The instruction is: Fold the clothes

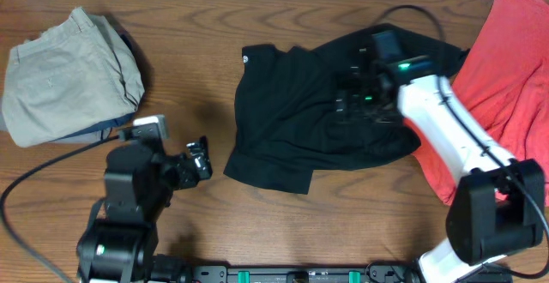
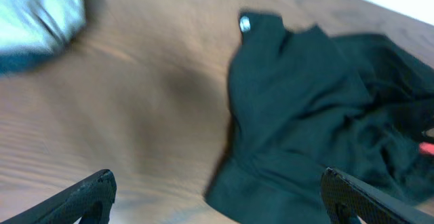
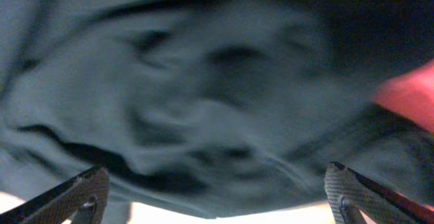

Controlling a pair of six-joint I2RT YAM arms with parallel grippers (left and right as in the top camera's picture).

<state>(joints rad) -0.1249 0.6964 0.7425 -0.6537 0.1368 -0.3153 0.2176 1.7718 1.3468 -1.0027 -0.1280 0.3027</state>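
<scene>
A crumpled black shirt (image 1: 300,120) lies at the table's middle, a small white logo near its far left corner (image 2: 245,24). Khaki trousers (image 1: 69,73) lie bunched at the far left. A coral-red garment (image 1: 506,69) lies at the far right. My right gripper (image 1: 356,94) hovers over the shirt's right half, jaws open wide, nothing between them; its wrist view (image 3: 215,195) fills with black fabric (image 3: 203,95). My left gripper (image 1: 202,161) is open and empty over bare wood left of the shirt's near left corner (image 2: 271,176).
The wooden table (image 1: 189,26) shows between trousers and shirt. A cable (image 1: 412,13) loops over the shirt's far right. A dark garment edge (image 1: 94,129) peeks from under the trousers. A red sliver (image 3: 410,95) shows at the right wrist view's edge.
</scene>
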